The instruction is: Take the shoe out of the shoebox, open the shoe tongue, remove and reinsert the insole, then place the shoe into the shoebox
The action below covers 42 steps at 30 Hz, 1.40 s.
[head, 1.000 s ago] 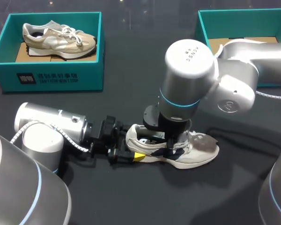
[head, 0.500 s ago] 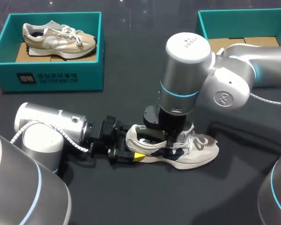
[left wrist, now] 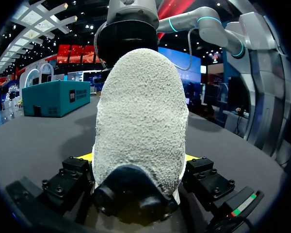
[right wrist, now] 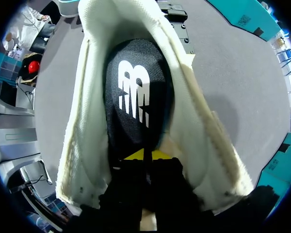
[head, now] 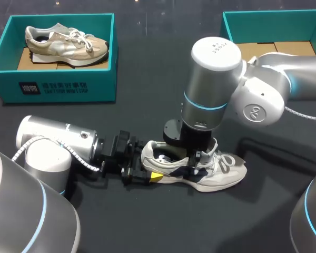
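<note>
A white and navy shoe (head: 221,171) lies on its sole on the dark table, toe to the right. My left gripper (head: 147,169) comes in flat from the left and clasps the heel. In the left wrist view the grey heel (left wrist: 140,111) fills the gap of the left gripper (left wrist: 138,158), touching both fingers. My right gripper (head: 194,157) points straight down into the shoe's mouth. In the right wrist view the right gripper (right wrist: 146,155) has its yellow tips pressed together on the near edge of the black insole (right wrist: 136,92), inside the white collar (right wrist: 82,121).
A teal shoebox (head: 58,87) at the back left holds a second, beige shoe (head: 68,42). Another teal shoebox (head: 274,21) stands at the back right with cardboard inside. My right arm's big joint hangs over the table's middle.
My right gripper's fingers have closed inside the shoe. The right arm's upper part has swung a little to the right. The left arm has kept still.
</note>
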Available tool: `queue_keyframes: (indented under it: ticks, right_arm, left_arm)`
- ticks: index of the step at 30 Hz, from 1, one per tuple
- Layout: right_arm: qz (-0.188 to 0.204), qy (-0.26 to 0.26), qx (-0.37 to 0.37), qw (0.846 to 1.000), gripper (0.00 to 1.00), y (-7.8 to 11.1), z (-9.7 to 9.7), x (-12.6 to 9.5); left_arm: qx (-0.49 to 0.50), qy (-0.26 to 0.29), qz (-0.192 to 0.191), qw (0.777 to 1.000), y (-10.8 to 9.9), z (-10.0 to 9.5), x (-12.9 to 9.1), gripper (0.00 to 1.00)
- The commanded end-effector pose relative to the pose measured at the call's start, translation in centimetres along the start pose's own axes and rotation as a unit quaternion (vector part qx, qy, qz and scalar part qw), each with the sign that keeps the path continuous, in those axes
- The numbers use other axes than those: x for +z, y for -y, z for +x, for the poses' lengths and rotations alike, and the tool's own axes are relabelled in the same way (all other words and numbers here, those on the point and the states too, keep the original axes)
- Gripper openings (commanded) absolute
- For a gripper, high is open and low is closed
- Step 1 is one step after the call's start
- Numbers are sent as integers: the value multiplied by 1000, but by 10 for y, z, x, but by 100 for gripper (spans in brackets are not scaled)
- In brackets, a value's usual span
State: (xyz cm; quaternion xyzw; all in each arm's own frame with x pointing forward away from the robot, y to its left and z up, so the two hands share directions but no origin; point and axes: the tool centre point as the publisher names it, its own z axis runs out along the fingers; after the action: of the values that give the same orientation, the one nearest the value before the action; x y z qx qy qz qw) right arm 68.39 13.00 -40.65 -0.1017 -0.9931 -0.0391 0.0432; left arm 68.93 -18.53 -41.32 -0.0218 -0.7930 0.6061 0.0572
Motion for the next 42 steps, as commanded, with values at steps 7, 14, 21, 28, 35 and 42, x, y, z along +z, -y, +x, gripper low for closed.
queue_keyframes:
  ticks: [7, 14, 21, 28, 35, 42]
  right_arm:
    - [-58, 33, -19, 998, 0, 8, 20, -14]
    - [-111, 52, -39, 992, 0, 19, 14, -38]
    - [-160, 57, -62, 984, 0, 22, 8, -48]
    - [-192, 59, -82, 976, 0, 22, 2, -54]
    - [-193, 63, -124, 971, 0, 4, 0, -66]
    - [-184, 61, -169, 966, 0, -21, 2, -75]
  left_arm:
    - [-1, 0, -2, 1000, 0, -2, 0, 0]
    - [-1, 0, -2, 1000, 0, -2, 0, 0]
    - [-1, 0, -2, 1000, 0, -2, 0, 0]
    - [-1, 0, -2, 1000, 0, -2, 0, 0]
    - [-1, 0, -2, 1000, 0, -2, 0, 0]
    - [-1, 0, -2, 1000, 0, -2, 0, 0]
